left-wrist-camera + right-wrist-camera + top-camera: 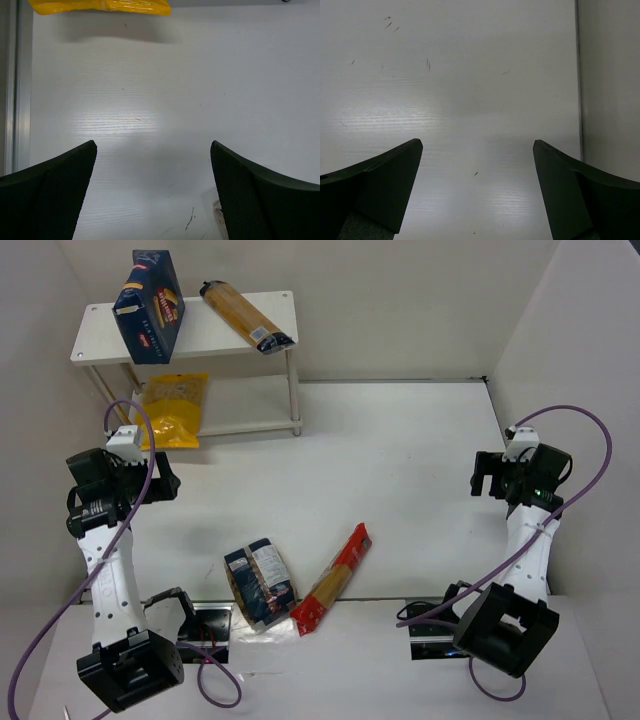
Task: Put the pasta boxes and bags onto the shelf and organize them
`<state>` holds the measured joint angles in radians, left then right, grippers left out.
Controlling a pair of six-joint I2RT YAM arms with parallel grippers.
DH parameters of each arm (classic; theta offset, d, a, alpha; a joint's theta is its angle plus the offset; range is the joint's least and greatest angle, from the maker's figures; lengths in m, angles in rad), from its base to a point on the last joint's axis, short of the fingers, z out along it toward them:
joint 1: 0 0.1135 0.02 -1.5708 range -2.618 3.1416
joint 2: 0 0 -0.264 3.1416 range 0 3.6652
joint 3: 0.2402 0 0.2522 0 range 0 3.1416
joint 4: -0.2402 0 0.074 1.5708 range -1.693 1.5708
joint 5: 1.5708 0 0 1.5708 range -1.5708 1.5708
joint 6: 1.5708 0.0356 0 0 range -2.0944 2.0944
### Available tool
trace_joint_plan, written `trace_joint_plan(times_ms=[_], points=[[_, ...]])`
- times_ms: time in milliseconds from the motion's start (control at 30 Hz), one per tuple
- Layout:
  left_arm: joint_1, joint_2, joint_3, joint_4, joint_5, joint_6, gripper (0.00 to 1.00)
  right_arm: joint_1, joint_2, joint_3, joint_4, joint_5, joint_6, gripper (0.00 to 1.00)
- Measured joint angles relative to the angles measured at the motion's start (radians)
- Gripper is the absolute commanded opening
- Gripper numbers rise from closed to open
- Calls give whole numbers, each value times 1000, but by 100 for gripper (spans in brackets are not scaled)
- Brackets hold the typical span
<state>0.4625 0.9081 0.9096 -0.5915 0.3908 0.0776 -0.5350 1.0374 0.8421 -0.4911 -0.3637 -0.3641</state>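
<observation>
Standing upright at the left end of the shelf's [215,343] top board, the dark blue pasta box [148,305] took up little width. That left room beside it for the clear spaghetti bag [246,316], laid flat and slanted across the same board with its blue end toward the right edge. The yellow pouch [175,408] lay on the lower board beneath the box, probably because a soft pack rests more safely low and flat. Two packs were not yet shelved: the plump dark blue bag [260,582] and the long red spaghetti bag [332,578] lay on the counter [400,490] near its front edge, between the two arm bases. They were just beside each other, and whether they touched could not be told. The left end effector [152,150] hung released over bare counter just in front of the shelf, with nothing between its fingers and the pouch's edge at the top of its wrist view. The right end effector [477,147] was likewise spread wide and empty near the right wall, well apart from every pack. By my judgement, either arm could reach down for the two packs on the counter, and the slanted spaghetti might need straightening for the red bag to fit alongside.
</observation>
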Motion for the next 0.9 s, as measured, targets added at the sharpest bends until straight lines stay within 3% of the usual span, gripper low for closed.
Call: trace_joint_plan(times_ms=[500, 700, 800, 900], points=[[0, 0, 0, -2, 0, 0, 100, 0, 56, 3, -9, -23, 0, 100], [0, 0, 1, -14, 0, 5, 100, 29, 112, 77, -80, -93, -10, 100], [-1, 14, 31, -54, -1, 32, 100, 206, 138, 161, -109, -55, -44, 100], [-2, 33, 103, -112, -21, 63, 100, 537, 182, 222, -110, 38, -108, 100]])
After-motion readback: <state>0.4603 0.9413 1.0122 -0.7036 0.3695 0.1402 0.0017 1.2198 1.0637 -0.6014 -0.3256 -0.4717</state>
